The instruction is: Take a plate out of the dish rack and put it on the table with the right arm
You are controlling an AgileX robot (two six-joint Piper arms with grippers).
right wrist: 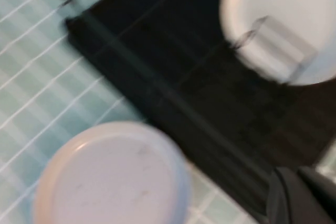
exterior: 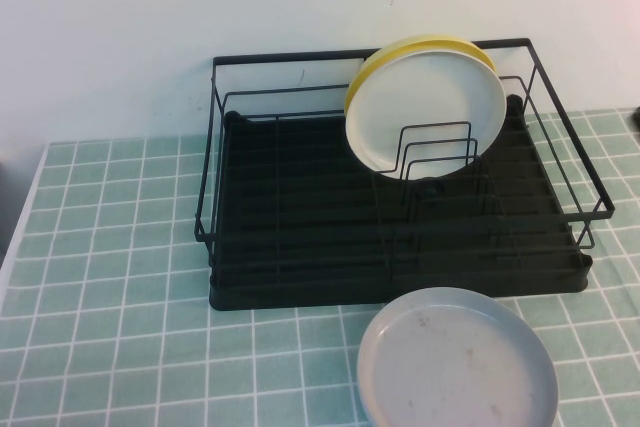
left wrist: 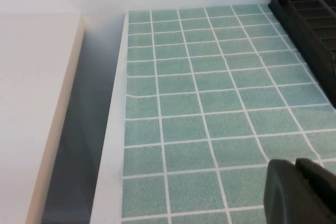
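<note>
We see a desk [exterior: 120, 277] covered in pale green square tiles with white grid lines, set against a plain white wall [exterior: 200, 7]. In the left wrist view the tiling ends at a white edge strip, with a dark gap beyond it and a pale surface past that.

The light grey plate [exterior: 457, 359] lies flat on the desk just in front of the dish rack [exterior: 300, 247], its face marked with faint dark specks. In the rack, a white plate [exterior: 425, 107] leans upright among the wire dividers with a yellow plate [exterior: 420, 44] close behind it.

The left hand [left wrist: 302, 190] shows only as a dark tip over bare tiles, the rack's corner well beyond it. The right hand [right wrist: 302, 195] is a dark blurred shape above the rack's near edge, the grey plate apart from it and not gripped. Both hands are clenched.

No brand, label or writing can be read anywhere.
</note>
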